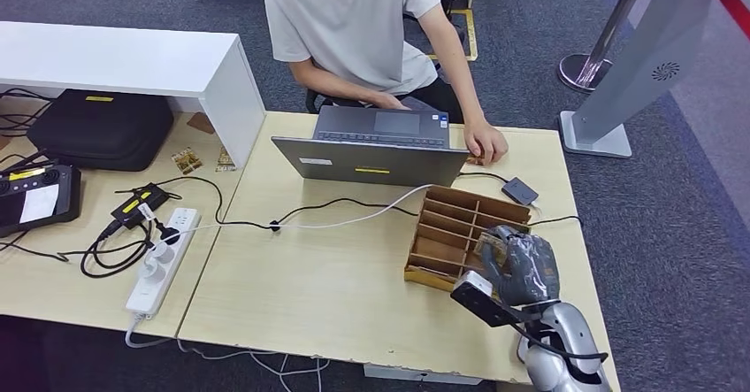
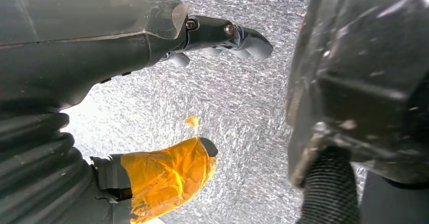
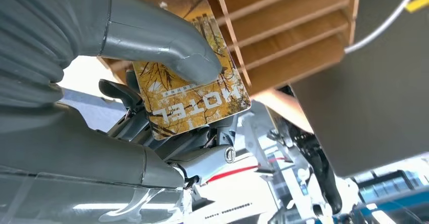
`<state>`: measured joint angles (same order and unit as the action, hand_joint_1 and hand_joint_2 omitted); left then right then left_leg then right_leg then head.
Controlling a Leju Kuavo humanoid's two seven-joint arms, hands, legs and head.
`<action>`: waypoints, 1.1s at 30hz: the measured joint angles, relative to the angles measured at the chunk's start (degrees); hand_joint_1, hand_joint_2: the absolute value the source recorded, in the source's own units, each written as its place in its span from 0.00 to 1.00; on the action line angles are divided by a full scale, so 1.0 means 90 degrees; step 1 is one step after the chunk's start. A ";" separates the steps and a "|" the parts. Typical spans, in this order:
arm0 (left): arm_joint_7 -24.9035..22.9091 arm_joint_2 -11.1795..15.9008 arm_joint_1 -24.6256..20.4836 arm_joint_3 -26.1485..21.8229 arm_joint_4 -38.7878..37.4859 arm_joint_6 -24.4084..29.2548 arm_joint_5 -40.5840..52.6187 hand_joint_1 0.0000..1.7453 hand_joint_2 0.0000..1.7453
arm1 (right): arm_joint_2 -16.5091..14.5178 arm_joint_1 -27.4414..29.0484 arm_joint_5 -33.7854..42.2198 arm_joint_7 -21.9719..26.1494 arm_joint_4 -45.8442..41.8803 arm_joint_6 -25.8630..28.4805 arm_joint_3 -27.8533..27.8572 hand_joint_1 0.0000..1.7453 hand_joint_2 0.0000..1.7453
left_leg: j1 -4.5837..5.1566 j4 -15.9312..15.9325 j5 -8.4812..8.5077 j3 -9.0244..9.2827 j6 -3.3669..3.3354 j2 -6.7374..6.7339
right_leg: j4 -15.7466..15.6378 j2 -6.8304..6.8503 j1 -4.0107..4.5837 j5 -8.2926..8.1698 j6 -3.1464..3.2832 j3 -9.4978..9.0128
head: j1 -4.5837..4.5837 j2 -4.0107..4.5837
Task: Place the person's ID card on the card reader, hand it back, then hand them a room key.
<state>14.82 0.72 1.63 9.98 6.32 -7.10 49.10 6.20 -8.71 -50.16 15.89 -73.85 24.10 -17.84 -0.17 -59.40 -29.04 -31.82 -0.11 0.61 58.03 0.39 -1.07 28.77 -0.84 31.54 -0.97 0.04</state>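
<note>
Head view: right hand (image 1: 517, 266) low over near corner of wooden card rack (image 1: 463, 231), rack just this side of laptop (image 1: 376, 149); person (image 1: 358, 25) seated behind laptop, one hand resting beside small dark card reader (image 1: 519, 190) past rack's far end. Left wrist view: left hand (image 2: 167, 107) over grey carpet, fingers apart, holding nothing. Right wrist view: room key (image 3: 195, 85), yellow card marked HOTEL, pinched between thumb (image 3: 157, 39) and fingers, against rack's slots. Risk, judged: deep pinch across card's middle, but snagging a divider on withdrawal could twist card loose onto the table.
</note>
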 joint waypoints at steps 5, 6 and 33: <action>-0.0004 0.0053 0.0004 0.0030 0.0012 -0.0096 0.0089 0.00 1.00 | 0.0110 -0.0572 0.0608 0.0113 -0.0011 -0.0642 0.0067 1.00 1.00 | 0.0001 0.0000 0.0004 -0.0001 0.0001 -0.0016 | 0.0004 -0.0016 -0.0001 -0.0011 -0.0002 0.0007 | -0.0002 0.0000; -0.0007 0.0064 0.0004 0.0039 0.0019 -0.0116 0.0107 0.00 1.00 | 0.0132 -0.0761 0.0738 0.0098 -0.0010 -0.0819 0.0086 1.00 1.00 | 0.0000 0.0000 0.0006 -0.0001 0.0000 -0.0019 | 0.0004 -0.0018 -0.0001 -0.0013 -0.0003 0.0007 | -0.0001 0.0000; -0.0012 0.0163 -0.0116 0.0371 0.0197 -0.0327 0.0440 0.00 1.00 | -0.0318 -0.4370 -0.1564 -0.1609 0.3143 0.0666 -0.0600 1.00 1.00 | -0.0001 0.0000 0.0041 -0.0009 0.0007 -0.0016 | 0.0009 -0.0017 0.0001 -0.0042 0.0002 0.0015 | -0.0001 -0.0001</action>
<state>14.71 2.19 0.58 13.32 8.09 -10.04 53.05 3.34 -48.04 -64.23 1.41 -45.57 30.10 -23.24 -0.18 -59.40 -28.67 -31.90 -0.05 0.46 58.11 0.24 -1.06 28.40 -0.82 31.68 -0.97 0.03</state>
